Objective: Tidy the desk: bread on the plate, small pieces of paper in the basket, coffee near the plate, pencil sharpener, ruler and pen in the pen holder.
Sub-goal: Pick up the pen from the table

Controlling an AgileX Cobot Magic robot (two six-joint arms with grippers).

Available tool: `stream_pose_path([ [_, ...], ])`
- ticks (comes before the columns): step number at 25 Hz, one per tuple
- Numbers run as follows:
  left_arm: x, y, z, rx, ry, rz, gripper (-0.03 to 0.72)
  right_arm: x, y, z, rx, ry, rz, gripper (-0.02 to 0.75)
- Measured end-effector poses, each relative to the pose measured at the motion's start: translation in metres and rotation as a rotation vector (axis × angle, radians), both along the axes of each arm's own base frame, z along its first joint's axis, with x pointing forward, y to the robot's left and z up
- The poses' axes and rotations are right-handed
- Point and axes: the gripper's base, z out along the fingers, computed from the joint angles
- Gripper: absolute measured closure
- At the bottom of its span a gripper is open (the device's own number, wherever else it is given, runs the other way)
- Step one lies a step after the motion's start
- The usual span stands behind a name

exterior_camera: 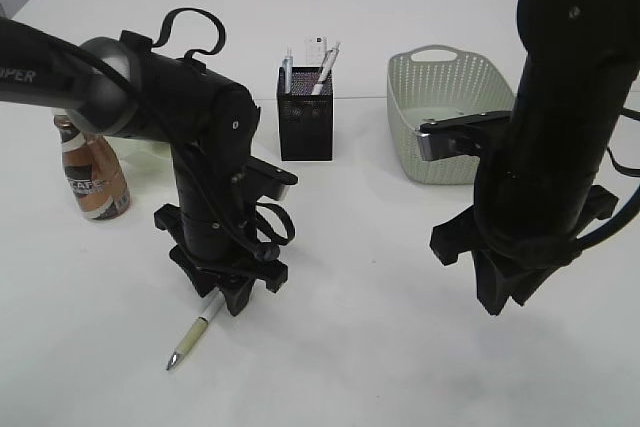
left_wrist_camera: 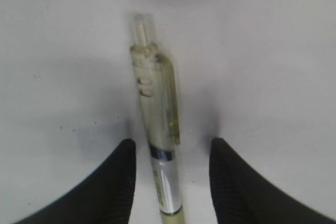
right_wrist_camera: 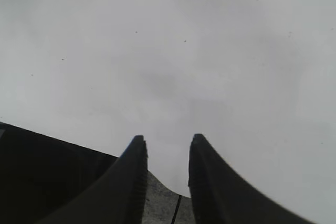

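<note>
Fingers (left_wrist_camera: 113, 182) of the left gripper (left_wrist_camera: 170, 179) stand spread astride the pen (left_wrist_camera: 157, 124) lying on the desk (exterior_camera: 400, 347), seemingly poised to pinch it for the pen holder (exterior_camera: 305, 122), while the right gripper (right_wrist_camera: 167, 177) hangs parted and empty.

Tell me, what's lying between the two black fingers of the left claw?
A clear pen lies on the white desk between the left gripper fingers, gaps on both sides; the left wrist view shows it.

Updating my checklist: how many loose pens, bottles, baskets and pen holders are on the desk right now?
Loose pen: 1
Bottle: 1
Basket: 1
Pen holder: 1
Total: 4
</note>
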Motion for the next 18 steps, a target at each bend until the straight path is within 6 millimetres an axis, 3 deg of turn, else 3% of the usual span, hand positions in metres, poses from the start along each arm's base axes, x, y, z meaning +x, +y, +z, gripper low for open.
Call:
stream_pose_path([
  [18, 0.0042, 0.0027, -0.0011, -0.016, -0.013, 0.018, 0.356, 0.0000, 0.0000, 0.0000, 0.000, 0.000, 0.000, 0.500],
])
